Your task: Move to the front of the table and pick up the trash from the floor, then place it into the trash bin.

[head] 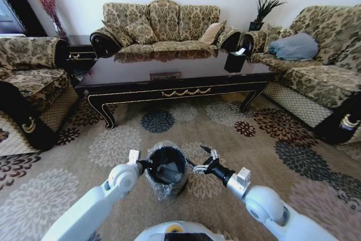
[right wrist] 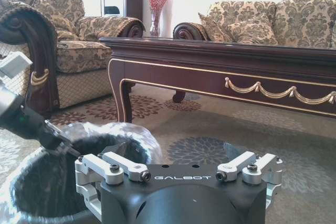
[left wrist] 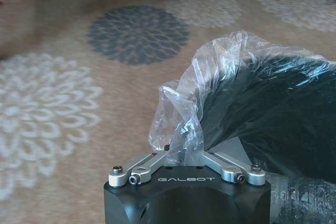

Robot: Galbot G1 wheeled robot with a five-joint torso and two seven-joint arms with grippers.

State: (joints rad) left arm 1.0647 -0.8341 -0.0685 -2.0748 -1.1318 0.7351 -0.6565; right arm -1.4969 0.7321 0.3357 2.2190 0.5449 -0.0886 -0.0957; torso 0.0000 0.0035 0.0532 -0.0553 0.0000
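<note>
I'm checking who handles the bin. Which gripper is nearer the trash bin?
Left. The left gripper is at the trash bin rim, pinching its plastic liner. The right gripper hangs open just beside the rim, apart.

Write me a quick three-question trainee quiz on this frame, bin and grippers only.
1. True or false: the trash bin lies tipped on its side.
2. Fill in: the left gripper has its jaws closed on the bin's clear plastic ____.
3. Which gripper has its jaws spread open beside the bin? A. left gripper B. right gripper
Key: 1 false, it stands upright on the floor; 2 bag; 3 B.
</note>
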